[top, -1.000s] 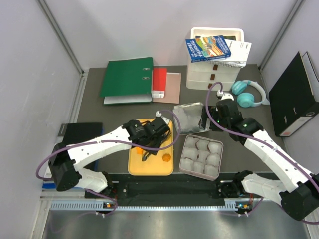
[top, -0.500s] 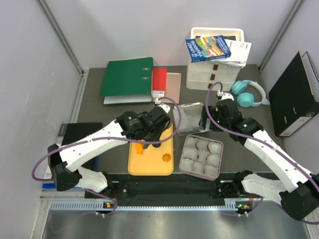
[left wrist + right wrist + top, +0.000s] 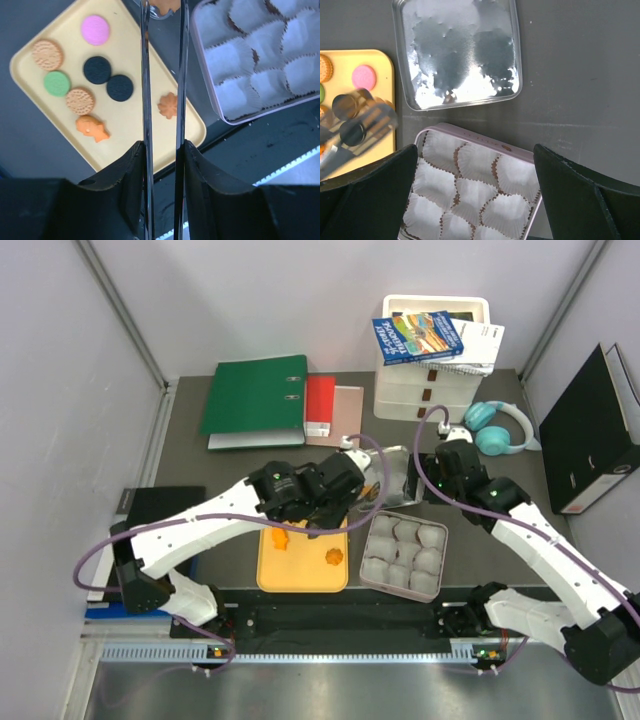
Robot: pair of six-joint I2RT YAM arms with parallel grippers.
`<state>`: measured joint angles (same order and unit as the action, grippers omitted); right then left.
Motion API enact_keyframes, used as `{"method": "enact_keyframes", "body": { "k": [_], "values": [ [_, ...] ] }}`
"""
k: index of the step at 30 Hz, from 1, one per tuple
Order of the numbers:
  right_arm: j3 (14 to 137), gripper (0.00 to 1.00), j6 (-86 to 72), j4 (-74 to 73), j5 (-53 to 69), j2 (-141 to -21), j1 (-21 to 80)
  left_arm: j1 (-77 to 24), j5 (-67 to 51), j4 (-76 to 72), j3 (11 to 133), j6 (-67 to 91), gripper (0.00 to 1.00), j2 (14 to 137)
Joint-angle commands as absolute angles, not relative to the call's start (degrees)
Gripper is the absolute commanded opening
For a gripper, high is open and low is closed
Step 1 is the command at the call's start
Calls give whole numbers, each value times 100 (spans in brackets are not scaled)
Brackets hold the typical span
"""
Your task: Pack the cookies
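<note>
Counter: dark grey, beneath both grippers, carrying everything.
Tray: yellow, below the left gripper and to its left.
Tin: pink, lined with white paper cups that look empty. It sits just right of the left gripper's tips and just in front of and below the right gripper.
Lid: silver, flat on the counter just beyond the right gripper.
Left gripper: long thin fingers nearly together, pinching an orange cookie at their tips, raised over the gap between tray and tin.
Right gripper: jaws wide apart, holding nothing.
Cookies: eight lie flat on the tray, to the left of the left gripper's tips.
Handling: probably light, thin, stiff and brittle. A gentle pinch across opposite edges should hold one, while a hard squeeze may snap it. The soft cups will likely give on contact.
</note>
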<state>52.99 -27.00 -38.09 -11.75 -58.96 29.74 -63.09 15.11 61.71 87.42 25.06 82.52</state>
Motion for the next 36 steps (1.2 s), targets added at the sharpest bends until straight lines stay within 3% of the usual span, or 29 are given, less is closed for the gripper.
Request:
{"method": "enact_keyframes", "body": {
  "k": [1,24,36],
  "values": [
    [5695,99,-2575,-3990,-1494,-5643,3015,-6687,1354,5889,9105,2408,29,8507],
    [5757,99,-2496,-4210,-1705,-5467,3023,-7620,1125,6486,9062,2883,29,8596],
    [5643,99,-2575,-4201,-1670,-5379,3023,-7620,1353,6337,8596,2944,37,8490]
  ]
}}
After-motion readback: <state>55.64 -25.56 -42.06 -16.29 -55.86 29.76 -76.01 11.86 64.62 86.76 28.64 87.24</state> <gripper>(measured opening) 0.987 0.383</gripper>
